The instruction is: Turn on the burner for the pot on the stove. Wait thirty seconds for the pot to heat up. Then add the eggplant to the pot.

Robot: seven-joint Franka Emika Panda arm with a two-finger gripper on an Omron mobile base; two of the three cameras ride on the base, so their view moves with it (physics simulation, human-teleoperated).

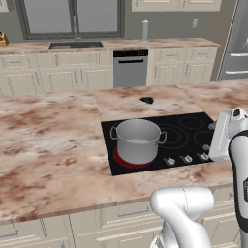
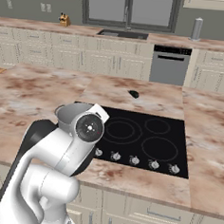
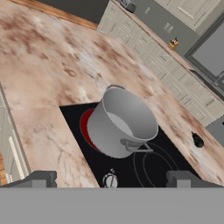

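Observation:
The grey steel pot [image 1: 138, 140] stands on the front-left zone of the black stove [image 1: 184, 123]. The burner [image 1: 125, 162] under it glows red around the pot's base. In the hand view the pot [image 3: 122, 124] is empty, with the red burner [image 3: 85, 129] at its left. The small dark eggplant [image 1: 147, 100] lies on the counter just behind the stove, and it is also visible as the eggplant [image 2: 133, 93] and the eggplant [image 3: 197, 141]. My gripper [image 1: 211, 136] hovers over the stove's right front, beside the knobs and apart from the pot. It is the open gripper [image 3: 111, 179], with nothing between its fingers.
A row of silver knobs [image 1: 186, 158] lines the stove's front edge; one knob [image 3: 110, 180] sits just below the hand. Marble counter [image 1: 48, 140] spreads wide to the left. Across the aisle are a sink [image 1: 76, 45], a dishwasher [image 1: 130, 68] and a fridge [image 1: 236, 43].

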